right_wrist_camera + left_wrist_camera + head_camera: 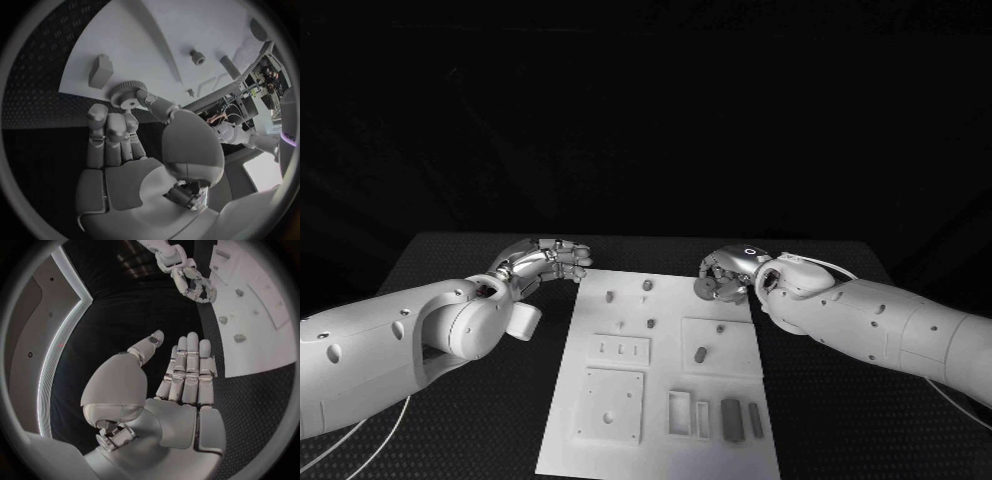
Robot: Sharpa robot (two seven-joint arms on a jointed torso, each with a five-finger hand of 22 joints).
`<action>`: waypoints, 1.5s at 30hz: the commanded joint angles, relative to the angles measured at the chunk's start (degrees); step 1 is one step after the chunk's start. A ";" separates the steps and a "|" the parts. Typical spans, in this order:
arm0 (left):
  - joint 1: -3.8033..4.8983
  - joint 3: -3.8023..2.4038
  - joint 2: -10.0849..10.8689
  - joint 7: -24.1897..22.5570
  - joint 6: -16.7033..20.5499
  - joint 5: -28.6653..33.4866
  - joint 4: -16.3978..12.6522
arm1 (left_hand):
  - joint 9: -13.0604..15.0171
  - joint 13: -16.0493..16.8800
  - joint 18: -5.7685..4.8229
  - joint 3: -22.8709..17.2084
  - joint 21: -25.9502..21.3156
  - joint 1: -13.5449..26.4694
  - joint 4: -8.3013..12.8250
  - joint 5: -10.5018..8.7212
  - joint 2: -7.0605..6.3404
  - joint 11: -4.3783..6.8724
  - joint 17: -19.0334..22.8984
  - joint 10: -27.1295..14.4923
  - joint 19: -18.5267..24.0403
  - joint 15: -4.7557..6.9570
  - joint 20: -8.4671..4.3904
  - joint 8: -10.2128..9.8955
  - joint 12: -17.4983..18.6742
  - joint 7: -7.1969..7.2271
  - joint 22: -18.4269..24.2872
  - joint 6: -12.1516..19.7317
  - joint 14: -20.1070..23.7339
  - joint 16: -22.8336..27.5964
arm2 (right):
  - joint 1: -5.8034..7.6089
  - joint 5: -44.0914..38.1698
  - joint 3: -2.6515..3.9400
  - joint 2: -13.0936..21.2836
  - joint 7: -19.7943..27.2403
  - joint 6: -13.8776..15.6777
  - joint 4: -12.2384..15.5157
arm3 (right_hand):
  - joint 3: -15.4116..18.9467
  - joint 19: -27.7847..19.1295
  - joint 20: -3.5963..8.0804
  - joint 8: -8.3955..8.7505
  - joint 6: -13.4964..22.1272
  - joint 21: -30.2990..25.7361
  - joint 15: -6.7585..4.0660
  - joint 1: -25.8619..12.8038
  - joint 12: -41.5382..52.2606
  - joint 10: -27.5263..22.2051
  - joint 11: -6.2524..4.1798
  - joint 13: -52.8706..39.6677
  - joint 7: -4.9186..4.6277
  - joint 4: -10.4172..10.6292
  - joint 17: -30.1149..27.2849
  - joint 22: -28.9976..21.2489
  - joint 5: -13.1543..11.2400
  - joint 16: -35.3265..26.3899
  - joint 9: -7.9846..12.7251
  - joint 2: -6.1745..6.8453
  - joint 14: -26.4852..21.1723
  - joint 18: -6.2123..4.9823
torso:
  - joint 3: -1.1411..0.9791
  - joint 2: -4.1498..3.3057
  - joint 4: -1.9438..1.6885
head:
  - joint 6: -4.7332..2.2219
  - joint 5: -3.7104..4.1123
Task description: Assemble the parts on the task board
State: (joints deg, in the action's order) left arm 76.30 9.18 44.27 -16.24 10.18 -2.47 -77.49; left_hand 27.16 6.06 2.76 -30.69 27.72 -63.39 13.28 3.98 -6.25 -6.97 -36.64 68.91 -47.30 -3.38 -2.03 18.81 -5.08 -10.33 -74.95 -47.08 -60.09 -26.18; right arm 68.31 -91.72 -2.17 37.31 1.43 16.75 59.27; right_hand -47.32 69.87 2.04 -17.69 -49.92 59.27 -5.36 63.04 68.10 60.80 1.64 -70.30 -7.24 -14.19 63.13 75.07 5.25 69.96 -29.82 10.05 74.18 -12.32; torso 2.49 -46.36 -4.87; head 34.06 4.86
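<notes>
Though dim, gear in right hand

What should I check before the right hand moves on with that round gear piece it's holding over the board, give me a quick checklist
1. Grip on the part: ok. The right hand pinches the gear between thumb and a fingertip.
2. Gear over the task board: ok, at its far right corner.
3. Gear clear of the board surface: cannot tell.
4. Left hand out of the way: ok. It is open, holds nothing, and sits off the board's far left edge.
5. Nearby part: ok. The small block on the board stands apart from the gear.
6. Target seat for the gear: cannot tell from these views.
</notes>
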 commanded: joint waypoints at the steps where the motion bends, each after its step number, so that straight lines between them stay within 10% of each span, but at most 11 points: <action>1: 0.06 -0.04 -0.05 -0.50 -0.75 -0.17 -0.20 | 0.10 0.06 0.67 0.04 0.40 0.64 0.31 -0.32 0.16 -0.03 -0.08 0.19 0.46 -0.33 0.03 -0.31 0.36 -0.09 -0.82 0.26 -0.08 0.30 | -1.02 -3.02 -0.67 0.15 -1.43 -2.05 -0.12 | -0.83 -0.27 -0.10 -0.93 -8.90 0.50 -0.74 -0.37 0.20 -1.65 -1.82 0.06 1.27 0.01 0.18 0.85 -2.11 -0.28 -0.51 -1.04 -0.09 -2.68 | 0.02 0.01 0.00 | -0.08 0.02; 30: 0.07 -0.06 0.25 -0.55 -0.36 -0.19 -0.69 | 0.15 0.09 0.68 -0.03 0.45 0.69 0.43 -0.32 0.12 0.00 -0.19 0.26 0.47 -0.32 0.02 -0.29 0.40 -0.07 -0.81 0.22 -0.12 0.38 | 1.10 -12.37 -0.25 2.11 -8.76 8.13 10.02 | -1.63 0.56 0.33 -2.54 -10.73 0.95 -1.58 -0.80 1.93 1.81 -2.77 -0.94 2.23 -0.26 0.66 0.61 -2.47 -0.31 -1.72 -0.89 0.33 -2.68 | 0.11 0.07 0.05 | -0.70 -0.05; 45: 0.07 -0.06 0.08 -0.58 -0.27 -0.19 -0.64 | 0.18 0.10 0.69 -0.07 0.48 0.73 0.48 -0.31 0.13 0.00 -0.24 0.29 0.46 -0.31 0.01 -0.29 0.43 -0.07 -0.81 0.21 -0.15 0.42 | 1.25 -17.93 -0.91 -3.23 -11.76 8.54 13.77 | -2.35 0.93 0.52 -2.71 -10.79 1.02 -1.73 -0.64 1.77 2.09 -2.90 -0.73 2.34 0.15 0.76 0.50 -2.47 -0.37 -1.92 -0.21 0.47 -2.68 | 0.15 0.00 -0.07 | -1.11 -0.32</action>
State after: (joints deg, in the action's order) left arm 76.31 9.17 44.51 -16.25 10.24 -2.50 -77.96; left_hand 27.25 6.09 2.66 -30.82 27.94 -63.17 13.40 3.98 -6.03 -6.97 -36.80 68.90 -47.29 -3.38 -2.03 18.81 -4.86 -10.33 -74.92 -47.08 -60.09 -25.95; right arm 69.61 -106.47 -3.01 34.34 -8.65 24.91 73.08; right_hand -49.35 70.52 2.47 -19.83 -50.69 60.10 -6.77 62.38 69.88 62.67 -1.04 -71.09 -6.47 -13.99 63.82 75.07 2.83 69.78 -29.98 9.14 74.63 -12.47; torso 2.59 -46.31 -4.90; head 33.03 4.44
